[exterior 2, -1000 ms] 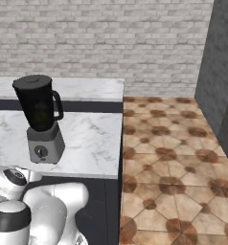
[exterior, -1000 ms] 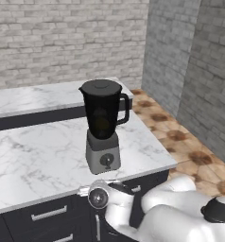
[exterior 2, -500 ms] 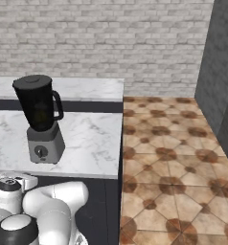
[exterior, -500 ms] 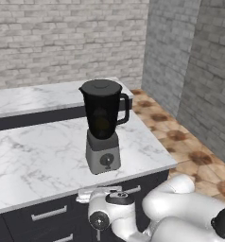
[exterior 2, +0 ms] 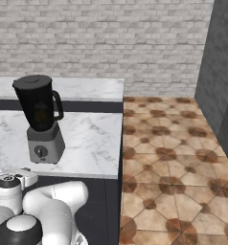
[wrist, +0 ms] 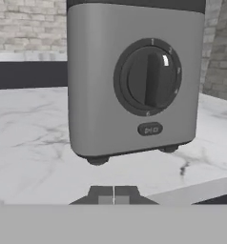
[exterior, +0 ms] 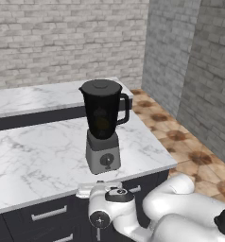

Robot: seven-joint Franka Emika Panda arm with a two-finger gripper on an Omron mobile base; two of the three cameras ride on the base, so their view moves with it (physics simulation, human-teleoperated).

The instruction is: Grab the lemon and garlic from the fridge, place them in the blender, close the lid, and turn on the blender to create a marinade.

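Lid (exterior: 101,85) sits on the blender (exterior: 103,126) on the marble counter (exterior: 34,160), something yellowish inside, so I judge loading done; my gripper (wrist: 114,195), fingertips together, faces the knob (wrist: 150,79), turning it on remains

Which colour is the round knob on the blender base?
Black; the knob on the grey base shows best in the hand view.

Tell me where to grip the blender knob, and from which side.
Pinch the raised bar across the knob, one finger on each flat side. It stands nearly upright on the front of the blender base, so come straight in from the counter's front edge, where the gripper already faces it, with fingers spread left-right and first opened.
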